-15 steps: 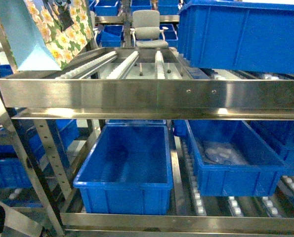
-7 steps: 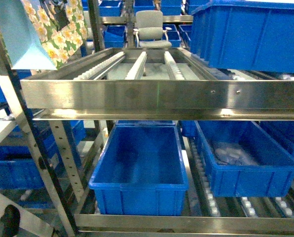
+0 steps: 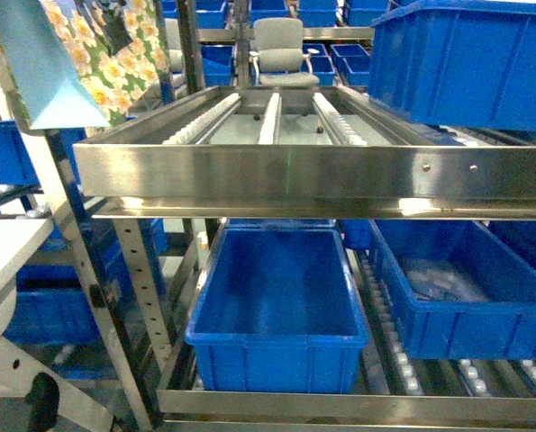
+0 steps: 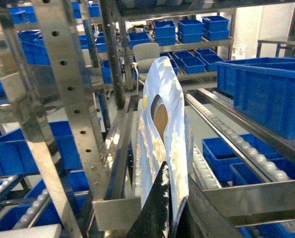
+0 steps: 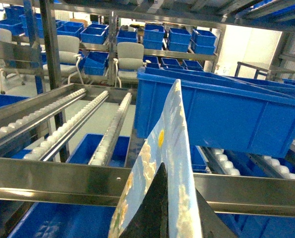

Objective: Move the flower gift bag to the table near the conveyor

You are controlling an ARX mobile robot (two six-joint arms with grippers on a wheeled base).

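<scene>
Bag (image 3: 87, 54) hanging high at the left corner of conveyor (image 3: 295, 171), pinched edge-on in left tool (image 4: 174, 203). Floral bag edge likewise clamped in right tool (image 5: 179, 208); same bag or a second, impossible to tell. Lift apparently done; carry across and set-down on white worktop (image 3: 2, 252), low at left, not yet done. Lower middle bin (image 3: 281, 297) empty; right bin (image 3: 448, 283) holding pale packets; top bin (image 3: 466, 58) contents hidden.
</scene>
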